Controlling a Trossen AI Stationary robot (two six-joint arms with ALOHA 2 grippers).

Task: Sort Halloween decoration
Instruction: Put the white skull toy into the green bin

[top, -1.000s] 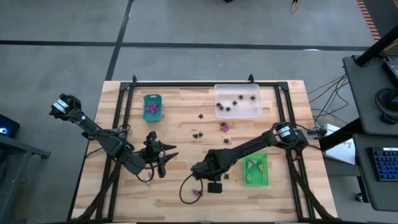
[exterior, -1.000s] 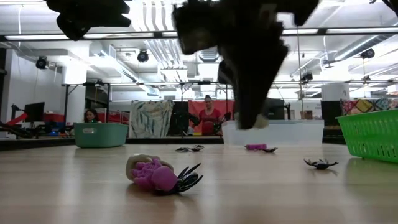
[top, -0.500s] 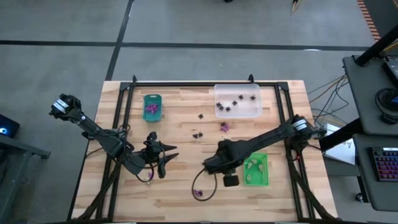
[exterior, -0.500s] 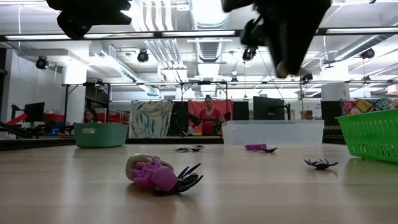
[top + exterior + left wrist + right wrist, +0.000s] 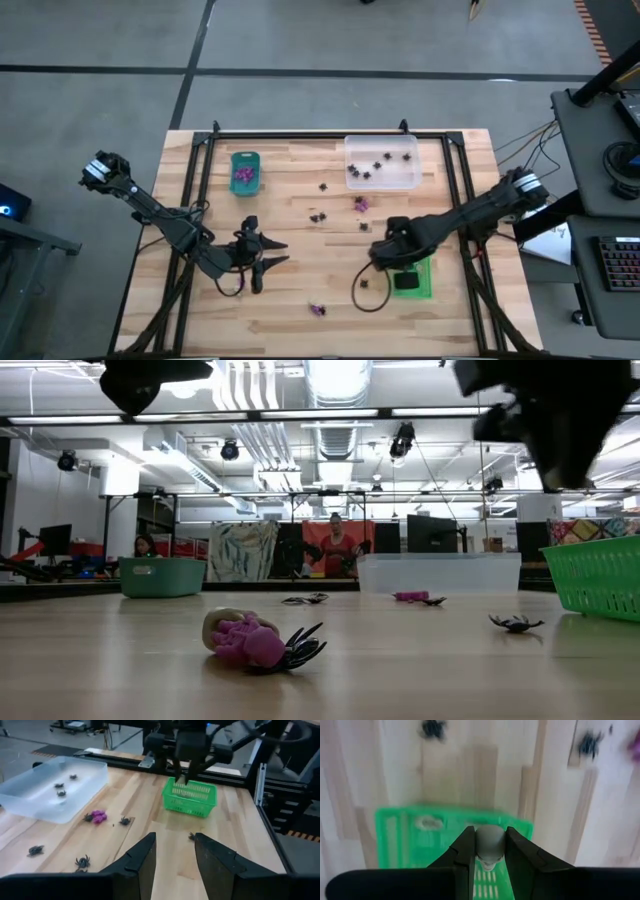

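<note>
My right gripper [image 5: 490,834] points down over the bright green tray [image 5: 400,840], shut on a pale cream trinket [image 5: 490,845]. In the high view it hangs over the tray's [image 5: 426,287] left part. My left gripper [image 5: 175,852] waits open over the table's left half [image 5: 262,258], holding nothing. Loose Halloween decoration lies on the wood: black spiders [image 5: 316,216], a purple piece [image 5: 360,203], and a small purple, cream and black clump [image 5: 255,642] near the front edge. The teal tray [image 5: 245,172] holds purple pieces; the clear tray [image 5: 382,162] holds black ones. My right gripper pinches the cream trinket by its rounded upper part [image 5: 490,839] between its two fingers, coming from above and pointing down. The trinket is lifted clear, and its lower end hangs below the fingertips above the green tray's floor.
A black frame rail [image 5: 330,136] runs around the tabletop. One black spider [image 5: 366,281] lies just left of the green tray. Bare wood lies between the two arms.
My right gripper has carried the cream trinket from the front middle of the table toward the right edge, rising a little, and now hangs over the green tray, still shut on it. My left gripper has turned slightly at the wrist without shifting place.
</note>
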